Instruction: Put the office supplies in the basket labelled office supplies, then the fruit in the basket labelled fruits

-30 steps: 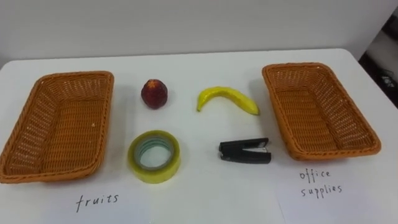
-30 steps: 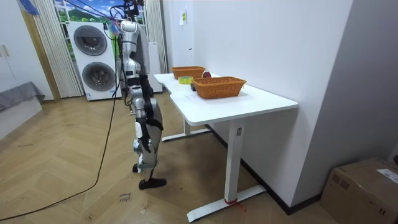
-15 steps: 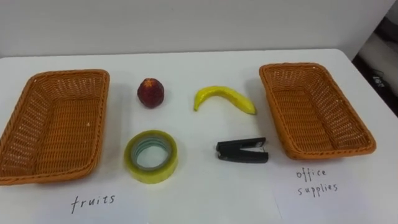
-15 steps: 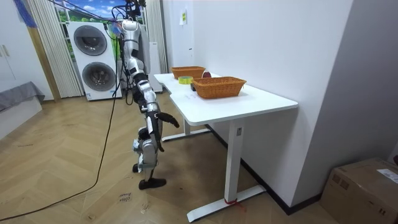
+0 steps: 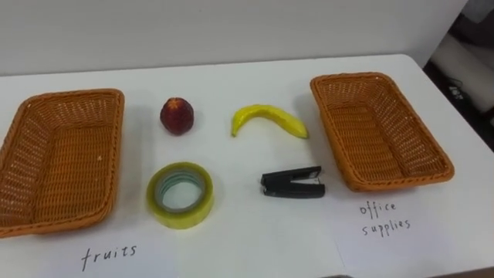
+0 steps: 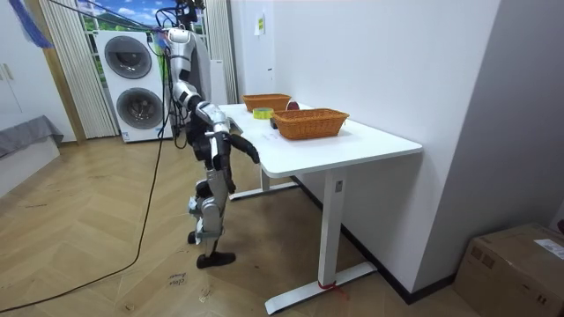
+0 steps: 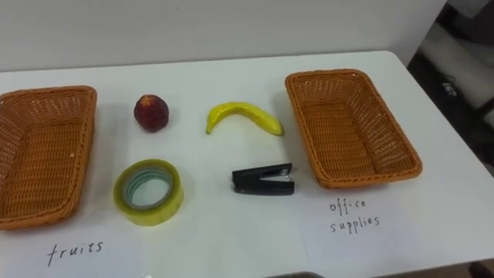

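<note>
Two wicker baskets stand on the white table point(image 5: 231, 77): the left basket point(image 5: 69, 96) above a paper marked fruits point(image 5: 108, 253), the right basket point(image 5: 359, 79) above a paper marked office supplies point(image 5: 380, 218). Neither basket holds anything. Between them lie a dark red peach point(image 5: 177, 116), a yellow banana point(image 5: 268, 120), a yellow tape roll point(image 5: 180, 195) and a black stapler point(image 5: 292, 184). In the room view I stand at the table's long side, with my right hand point(image 6: 251, 154) raised forward just below the table's edge, touching nothing.
A white wall runs along the table's far edge. Past the table's right end the floor goes on level. In the room view, two stacked washing machines point(image 6: 132, 84) stand behind me and a cardboard box point(image 6: 515, 264) sits on the floor at the room view's right.
My right arm has swung up from my side toward the table edge. The eye views have shifted, so everything sits a little further left. The things on the table have not moved.
</note>
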`<state>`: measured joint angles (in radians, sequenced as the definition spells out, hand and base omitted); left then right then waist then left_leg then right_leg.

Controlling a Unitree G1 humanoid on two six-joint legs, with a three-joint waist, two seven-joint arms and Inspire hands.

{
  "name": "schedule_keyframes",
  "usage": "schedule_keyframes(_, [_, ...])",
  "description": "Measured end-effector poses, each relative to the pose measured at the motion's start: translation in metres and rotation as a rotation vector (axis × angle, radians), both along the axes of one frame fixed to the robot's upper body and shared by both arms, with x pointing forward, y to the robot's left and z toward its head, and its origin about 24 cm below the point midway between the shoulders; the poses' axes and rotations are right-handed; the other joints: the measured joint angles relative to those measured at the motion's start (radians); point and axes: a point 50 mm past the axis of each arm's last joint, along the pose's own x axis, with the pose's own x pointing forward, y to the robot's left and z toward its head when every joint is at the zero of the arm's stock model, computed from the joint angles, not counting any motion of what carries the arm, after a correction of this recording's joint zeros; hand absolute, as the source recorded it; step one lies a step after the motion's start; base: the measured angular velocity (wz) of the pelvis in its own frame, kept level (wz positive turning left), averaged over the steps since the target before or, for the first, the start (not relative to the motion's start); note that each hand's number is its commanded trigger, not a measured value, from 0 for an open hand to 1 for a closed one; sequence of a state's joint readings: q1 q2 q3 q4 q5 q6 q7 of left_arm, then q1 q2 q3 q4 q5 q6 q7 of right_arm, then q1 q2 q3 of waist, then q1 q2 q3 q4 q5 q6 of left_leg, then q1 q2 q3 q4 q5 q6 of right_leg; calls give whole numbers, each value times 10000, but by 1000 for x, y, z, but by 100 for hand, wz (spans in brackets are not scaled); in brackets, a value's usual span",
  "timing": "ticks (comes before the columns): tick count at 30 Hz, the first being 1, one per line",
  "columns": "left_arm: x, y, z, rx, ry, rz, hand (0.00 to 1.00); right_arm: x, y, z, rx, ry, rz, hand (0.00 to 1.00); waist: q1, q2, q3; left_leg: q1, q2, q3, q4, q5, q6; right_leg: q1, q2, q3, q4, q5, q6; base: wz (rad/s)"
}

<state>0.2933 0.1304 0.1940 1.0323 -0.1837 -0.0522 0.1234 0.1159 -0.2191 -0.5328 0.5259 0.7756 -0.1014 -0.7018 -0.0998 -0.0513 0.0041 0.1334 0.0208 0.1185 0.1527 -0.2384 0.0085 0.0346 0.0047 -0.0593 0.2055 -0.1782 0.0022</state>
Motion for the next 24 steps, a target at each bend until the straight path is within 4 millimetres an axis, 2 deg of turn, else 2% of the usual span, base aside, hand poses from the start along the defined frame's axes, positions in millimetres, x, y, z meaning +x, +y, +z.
schedule_keyframes(9, [0,-2,0,-53,-31,-172,0,29,-6,68,-2911,-1800,608,0,-46,30,-21,-261,2,19,1,12,15,-263,3,-1,23,16,-6,0])
schedule_keyframes(16, [2,-4,0,63,63,-731,0,37,-1,94,-4058,-2230,901,0,7,34,-40,-329,10,38,-1,14,13,-334,4,-10,23,16,-7,0])
schedule_keyframes(20, [6,-6,-1,165,141,-850,0,44,7,111,-4953,-2443,1373,0,77,-56,-4,-162,18,39,-18,14,12,-144,9,-30,-24,17,-8,0])
schedule_keyframes(21, [6,-6,-1,142,201,-864,0,45,8,114,-5180,-2390,1475,0,109,-50,-28,-103,22,39,-17,14,12,-82,7,-65,-24,17,-8,4])
schedule_keyframes(24, [5,-7,-2,108,267,-865,0,47,12,120,-5773,-2294,1797,0,141,-114,14,-68,21,42,-19,14,12,-23,-11,-142,-29,17,-8,6])
